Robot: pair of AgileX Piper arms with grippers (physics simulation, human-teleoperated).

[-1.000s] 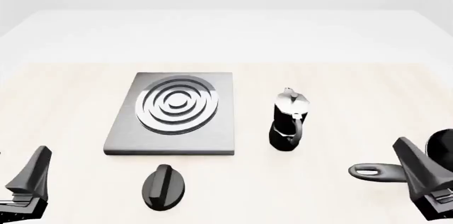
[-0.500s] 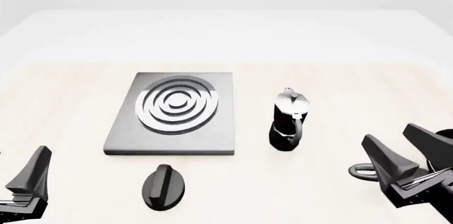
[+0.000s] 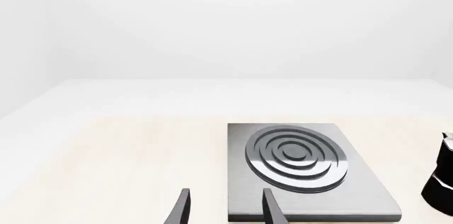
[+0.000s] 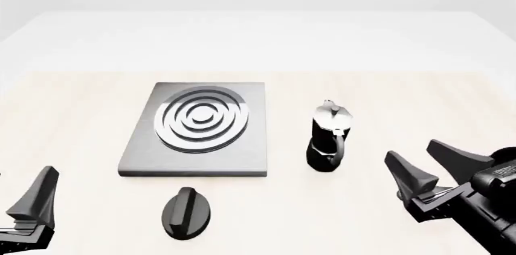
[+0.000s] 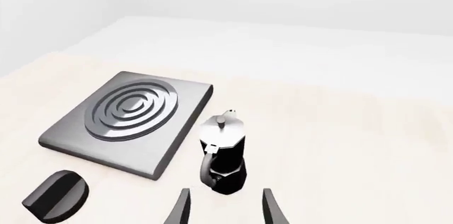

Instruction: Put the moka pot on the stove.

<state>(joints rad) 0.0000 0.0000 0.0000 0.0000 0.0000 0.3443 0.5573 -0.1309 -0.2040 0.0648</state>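
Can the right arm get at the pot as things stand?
Probably yes. The right claw is open and empty, with the pot upright just ahead of its fingers, handle toward them. Nothing stands between; the stove and knob lie off to the pot's left.

The front view looks down and forward from above the arms' side of the table, taking in the stove (image 4: 196, 129) at centre-left, the moka pot (image 4: 328, 139) right of centre, the black knob (image 4: 186, 212) at lower centre, and both grippers at the bottom corners. The left wrist view sits low, facing along its fingers (image 3: 183, 208) toward the stove (image 3: 304, 171), with the moka pot (image 3: 443, 179) cut off at the right edge. The right wrist view is higher and angled down, close behind the moka pot (image 5: 224, 152), sharing the stove (image 5: 127, 120) and knob (image 5: 57, 194) with the front view.
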